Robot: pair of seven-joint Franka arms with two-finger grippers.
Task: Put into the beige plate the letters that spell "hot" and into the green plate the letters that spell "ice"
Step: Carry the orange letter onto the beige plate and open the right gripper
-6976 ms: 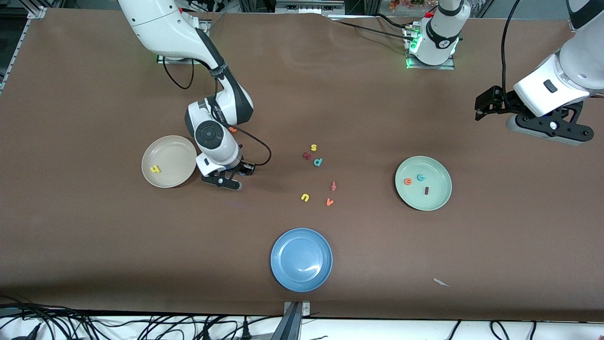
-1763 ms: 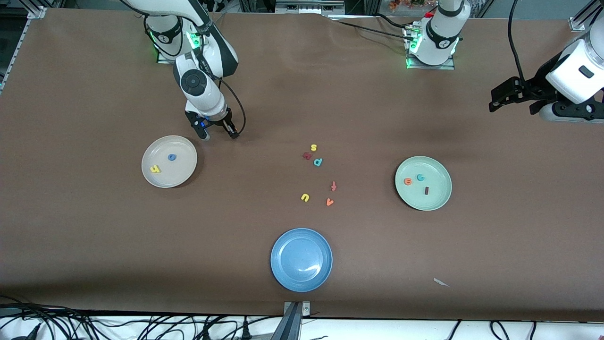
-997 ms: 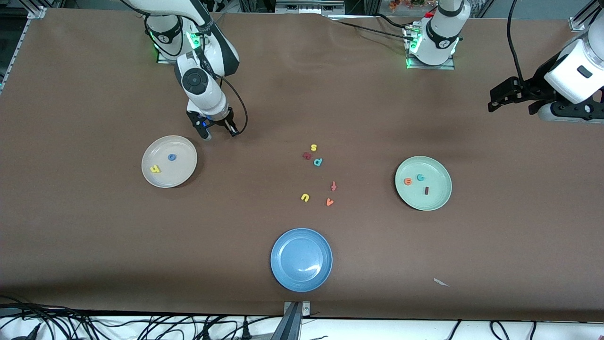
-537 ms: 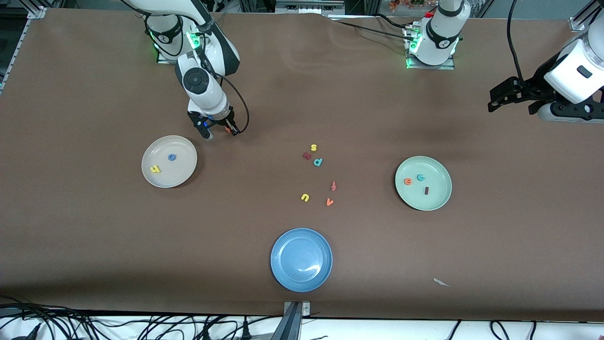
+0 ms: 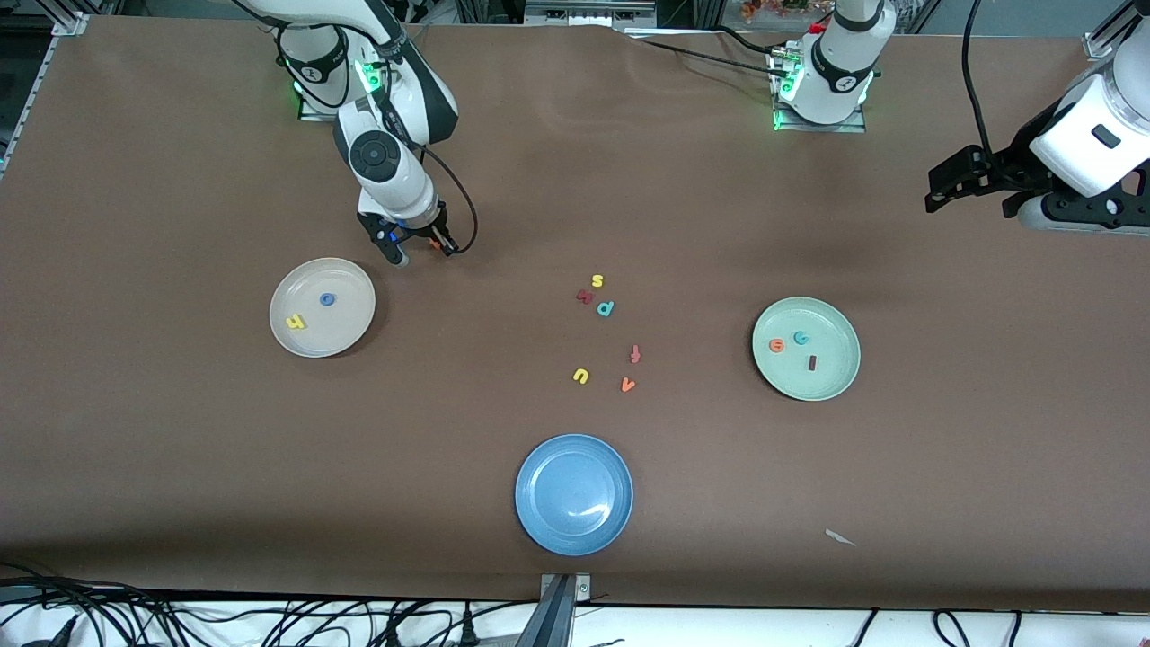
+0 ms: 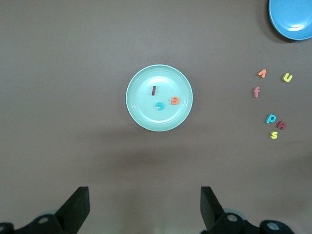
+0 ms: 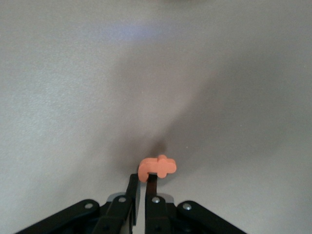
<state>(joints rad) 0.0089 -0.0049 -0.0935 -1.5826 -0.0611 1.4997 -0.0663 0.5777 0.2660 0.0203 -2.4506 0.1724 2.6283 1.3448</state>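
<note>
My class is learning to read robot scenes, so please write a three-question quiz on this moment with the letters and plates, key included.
1. True or false: the green plate already holds three letters.
2. Multiple choice: the right end effector is shut on A) a yellow letter, B) the orange letter, C) nothing.
3. Short answer: which two letters lie in the beige plate?

Key
1. True: the orange e, the teal c and the dark red i.
2. B. The left end effector waits open above the table, at its own arm's end.
3. The yellow h and the blue o.
</note>
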